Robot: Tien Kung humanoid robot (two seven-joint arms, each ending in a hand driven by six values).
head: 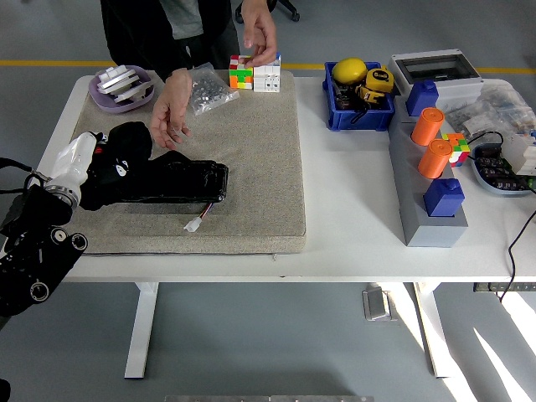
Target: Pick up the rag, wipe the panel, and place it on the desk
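Head view, left edge: left arm comes in low from the left, its left hand [107, 172] dark and bunched at the panel's left end.
Fingers: curled on the black rag [126, 155], as far as the dark-on-dark lets me judge; rag and hand are hard to part.
Rag: pressed at the left end of the panel [172, 182], partly on it.
Panel axis: long side runs left to right across the grey mat [251, 167], so the wipe path lies rightward from the hand, along the length.
White connector [195, 224]: just in front of the panel, on the mat, off the wipe line.
Person's hands: one hand [172, 109] hovers above the mat behind the panel, apart from it; the other hand [260, 33] is up at the cubes [254, 73] at the far edge.
Nearer arm: left, by a long way; right arm not seen.
Worktop [352, 193]: bare space right of the mat, for setting the rag down.
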